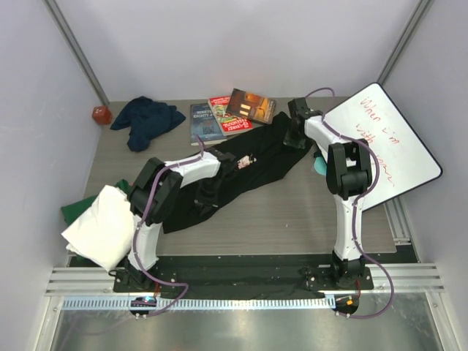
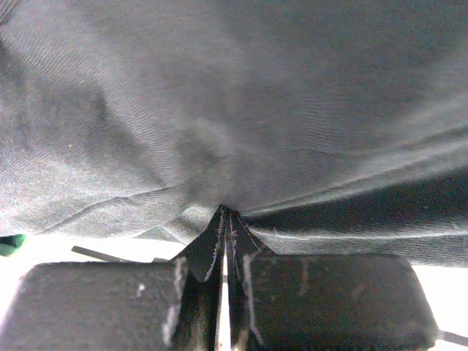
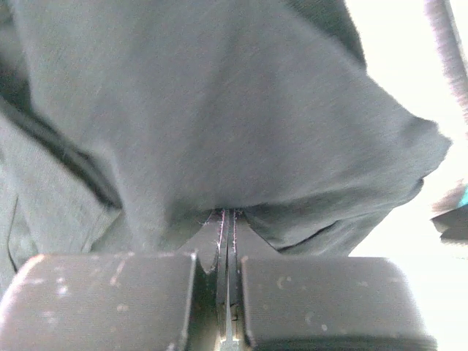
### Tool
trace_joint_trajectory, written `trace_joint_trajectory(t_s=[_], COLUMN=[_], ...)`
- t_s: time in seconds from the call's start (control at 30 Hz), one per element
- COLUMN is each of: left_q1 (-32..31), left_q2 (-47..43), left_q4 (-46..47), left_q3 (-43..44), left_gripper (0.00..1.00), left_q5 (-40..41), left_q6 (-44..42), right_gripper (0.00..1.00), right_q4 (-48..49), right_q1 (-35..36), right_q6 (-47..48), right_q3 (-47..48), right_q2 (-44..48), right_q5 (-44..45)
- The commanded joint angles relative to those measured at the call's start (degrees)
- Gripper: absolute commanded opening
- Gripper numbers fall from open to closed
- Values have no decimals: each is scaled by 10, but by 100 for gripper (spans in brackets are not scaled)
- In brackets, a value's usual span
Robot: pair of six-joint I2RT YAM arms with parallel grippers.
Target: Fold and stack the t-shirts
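The large black t-shirt (image 1: 252, 170) is stretched in a diagonal band across the table, a bit of rose print showing near its middle. My left gripper (image 1: 207, 191) is shut on its lower left part; the left wrist view shows the jaws (image 2: 225, 212) pinching the black cloth (image 2: 241, 110). My right gripper (image 1: 295, 135) is shut on its upper right end; the right wrist view shows the jaws (image 3: 227, 213) closed on the cloth (image 3: 219, 102). The navy t-shirt (image 1: 146, 119) lies crumpled at the back left. A folded white t-shirt (image 1: 102, 225) lies over a green one (image 1: 71, 210) at the front left.
Three books (image 1: 232, 111) lie at the back centre, next to the black shirt's upper edge. A small red object (image 1: 101, 114) sits at the far back left. A whiteboard (image 1: 384, 142) with red writing leans at the right, with a teal thing (image 1: 319, 165) beside the right arm.
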State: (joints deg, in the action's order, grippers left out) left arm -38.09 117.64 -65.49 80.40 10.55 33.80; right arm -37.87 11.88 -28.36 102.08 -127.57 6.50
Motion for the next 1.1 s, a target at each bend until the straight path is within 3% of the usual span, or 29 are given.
trace_joint_trajectory(t_s=[0.0,0.33,0.53,0.63,0.8,0.9,1.07], left_q1=[-36,-98,-112,-112,-95,-71,-19], left_q2=[56,60,15,-7,-77,-120,-155], left_q4=[63,55,79,63,-1,-18,-16], left_q3=[17,78,69,79,115,119,59], left_gripper=[0,0,0,1,9,12,15], left_q5=[-46,-83,-104,-77,13,23,46], left_q6=[19,51,75,79,62,54,26], right_gripper=[1,3,19,20,24,27,29], right_q4=[-23,-34,-15,-5,24,38,39], right_q1=[-34,-48,-47,-47,-46,-39,-24], right_q6=[22,39,46,47,43,43,45], right_q3=[37,77,52,35,-21,-60,-120], right_q2=[-29,-30,14,52,149,201,250], right_q5=[37,20,-14,-20,-47,-57,-104])
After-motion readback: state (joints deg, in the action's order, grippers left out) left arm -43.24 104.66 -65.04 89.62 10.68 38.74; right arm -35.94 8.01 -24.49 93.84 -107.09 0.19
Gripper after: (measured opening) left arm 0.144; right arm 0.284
